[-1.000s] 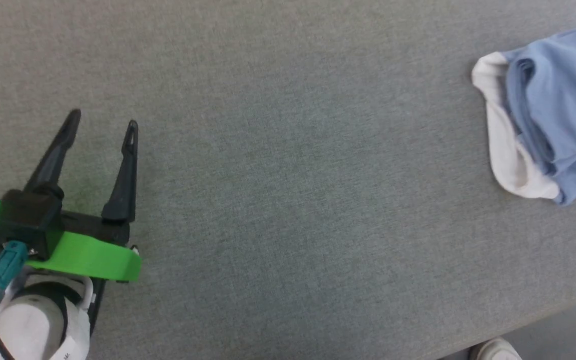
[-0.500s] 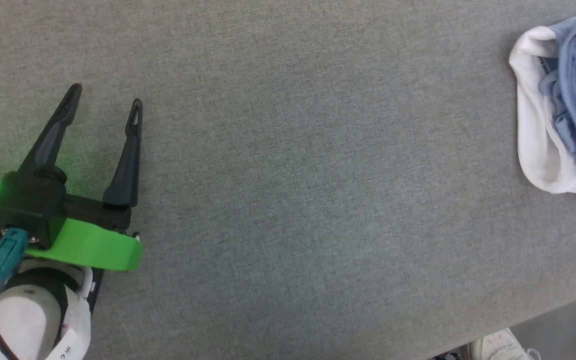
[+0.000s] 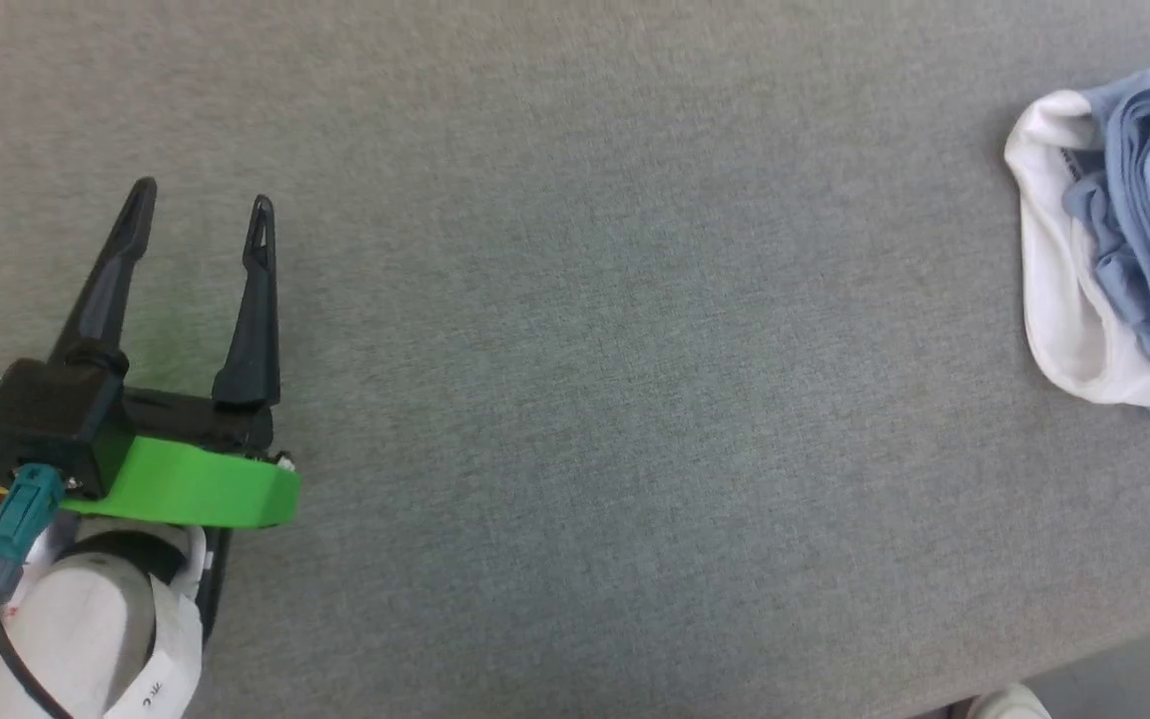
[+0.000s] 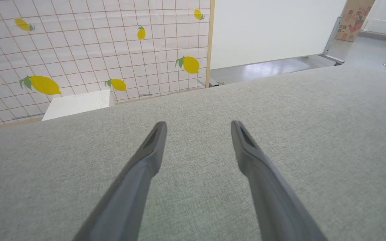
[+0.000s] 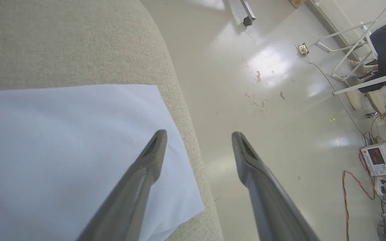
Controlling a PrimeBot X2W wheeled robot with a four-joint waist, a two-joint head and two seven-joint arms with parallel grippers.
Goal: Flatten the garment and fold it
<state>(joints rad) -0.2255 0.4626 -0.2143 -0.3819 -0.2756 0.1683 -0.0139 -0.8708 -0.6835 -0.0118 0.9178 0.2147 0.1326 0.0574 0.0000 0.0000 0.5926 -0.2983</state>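
Note:
The garment (image 3: 1149,220), a light blue shirt with a white inner layer turned outward, lies bunched at the right edge of the head view on the grey table (image 3: 615,350). In the right wrist view a flat pale blue stretch of the garment (image 5: 62,154) reaches the table's rounded edge. My left gripper (image 3: 201,202) is open over bare table at the left, far from the shirt; its fingers (image 4: 146,160) hold nothing. My right gripper (image 5: 198,134) is open, with one finger over the cloth and the other over the floor beyond the edge.
The table's near edge runs across the lower right, with a white shoe (image 3: 1009,703) on the floor below it. A lemon-patterned tiled wall (image 4: 89,50) and a white box (image 4: 77,103) stand beyond the table. Cables and a device (image 5: 379,157) lie on the floor.
The head camera has shifted a little between frames. The shirt's bunched folds have changed shape, showing more white lining than one second ago. My left gripper has stayed open.

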